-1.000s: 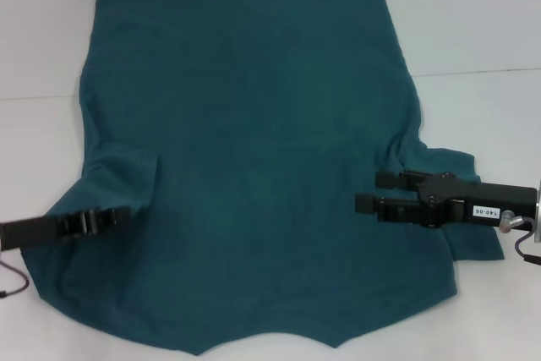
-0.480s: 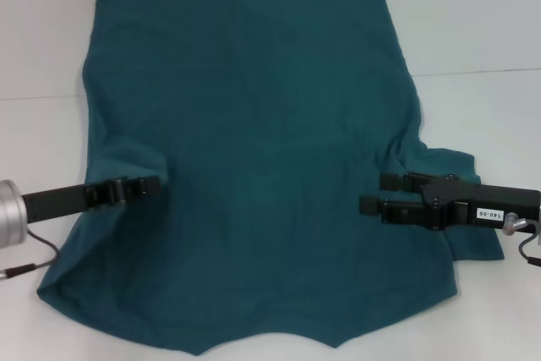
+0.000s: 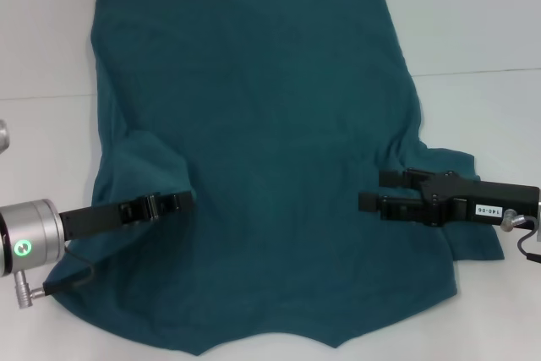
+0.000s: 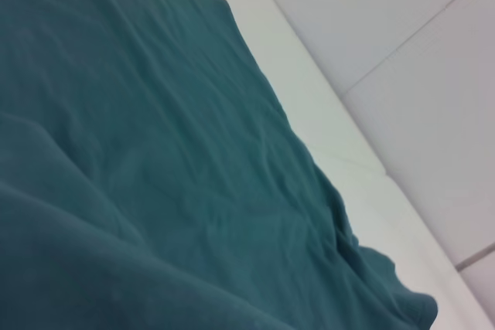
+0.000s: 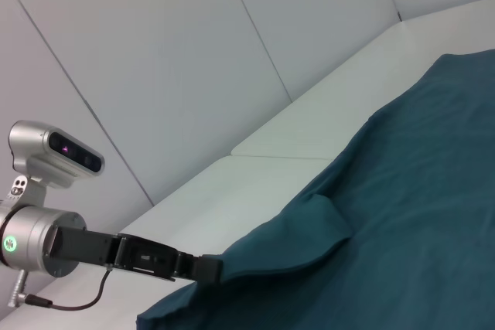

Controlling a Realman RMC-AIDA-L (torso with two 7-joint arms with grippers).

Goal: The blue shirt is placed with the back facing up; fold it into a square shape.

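Blue shirt (image 3: 270, 150), dark teal soft cotton, flat on white counter (image 3: 482, 31); left gripper (image 3: 188, 201) fingers pinch its sleeve edge inward to fold, right gripper (image 3: 369, 191) fingers apart, hovering opposite.

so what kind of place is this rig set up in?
Probably a lab or test cell, not a home. The blue shirt lies on a plain white table with pale panelled walls behind. Only the left gripper and right gripper work there; no household things show.

The blue shirt (image 3: 270, 150) is plain dark teal on a white table (image 3: 482, 31).
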